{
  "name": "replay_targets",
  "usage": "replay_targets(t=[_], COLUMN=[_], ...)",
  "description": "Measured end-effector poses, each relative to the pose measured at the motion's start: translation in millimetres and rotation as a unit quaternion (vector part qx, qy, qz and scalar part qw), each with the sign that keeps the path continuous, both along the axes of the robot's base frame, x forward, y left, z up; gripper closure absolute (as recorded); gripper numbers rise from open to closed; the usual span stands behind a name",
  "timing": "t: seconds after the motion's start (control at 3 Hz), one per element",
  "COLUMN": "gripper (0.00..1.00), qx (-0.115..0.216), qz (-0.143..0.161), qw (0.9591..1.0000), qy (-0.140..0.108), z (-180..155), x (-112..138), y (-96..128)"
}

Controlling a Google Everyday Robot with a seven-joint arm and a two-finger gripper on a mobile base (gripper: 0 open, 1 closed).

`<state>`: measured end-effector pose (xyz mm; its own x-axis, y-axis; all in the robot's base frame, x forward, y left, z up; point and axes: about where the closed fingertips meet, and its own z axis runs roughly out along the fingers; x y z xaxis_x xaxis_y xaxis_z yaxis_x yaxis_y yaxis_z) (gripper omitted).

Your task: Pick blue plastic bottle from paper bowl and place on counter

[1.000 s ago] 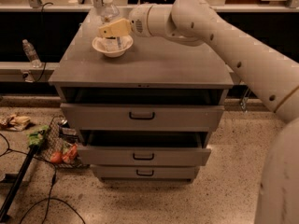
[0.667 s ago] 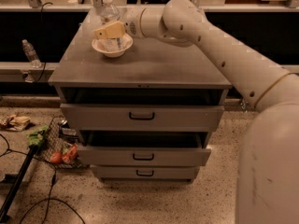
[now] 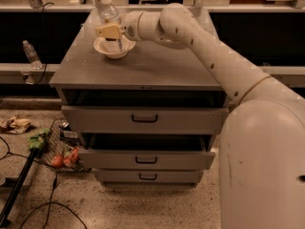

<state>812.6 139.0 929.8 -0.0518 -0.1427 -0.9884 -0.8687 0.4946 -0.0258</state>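
The blue plastic bottle, clear with a white cap and a white label, stands upright in the paper bowl. The bowl sits at the back left of the grey counter. My gripper reaches in from the right and is right against the bottle's middle, just above the bowl's rim. It covers part of the bottle's body; the label shows below it inside the bowl.
My white arm crosses over the counter's right side. The cabinet's drawers stand slightly open. A smaller clear bottle stands on a ledge at left. A wire basket, a black pole and cables lie on the floor at left.
The gripper has shifted slightly left at the bottle and bowl. The arm's elbow has swung nearer to the camera. The bottle has shifted slightly left; the bowl has not moved.
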Motion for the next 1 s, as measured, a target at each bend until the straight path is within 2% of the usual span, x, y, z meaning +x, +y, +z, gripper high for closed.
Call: replay_targets(t=[0.33,0.67,1.0], gripper=[0.64,0.88,1.0], qx=[0.01,0.018,0.019], qz=[0.015,0.006,-0.05], qw=[0.9998,0.9998,0.9983], qy=[0.006,-0.003,-0.026], z=[-5,12,49], x=[3,10,16], y=[11,0,-47])
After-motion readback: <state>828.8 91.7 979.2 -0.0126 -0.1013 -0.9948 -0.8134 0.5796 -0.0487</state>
